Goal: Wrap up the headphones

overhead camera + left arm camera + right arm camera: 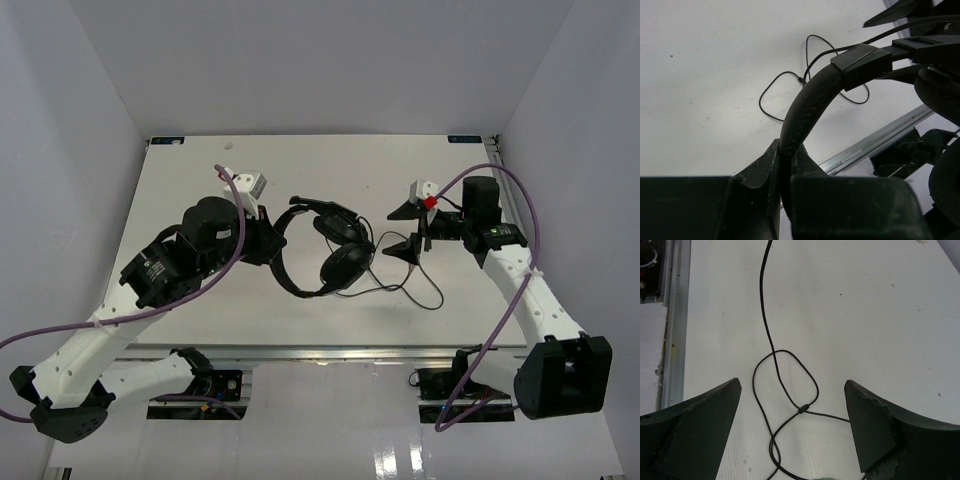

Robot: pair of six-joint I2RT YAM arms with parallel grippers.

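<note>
The black headphones (330, 245) hang in the air above the middle of the white table (200, 170), with two ear cups (343, 265) and a thin headband (283, 262). My left gripper (268, 242) is shut on the headband; in the left wrist view the headband (812, 95) runs up out of the closed fingers of this gripper (788, 146). The thin black cable (420, 292) trails in loose loops to the right of the cups. My right gripper (406, 229) is open and empty above the cable. In the right wrist view this gripper (792, 384) has cable loops (763, 315) on the table between its spread fingers.
A metal rail (320, 352) runs along the table's near edge and also shows in the left wrist view (875, 142). White walls close in the left, back and right sides. Purple robot cables (520, 200) hang off both arms.
</note>
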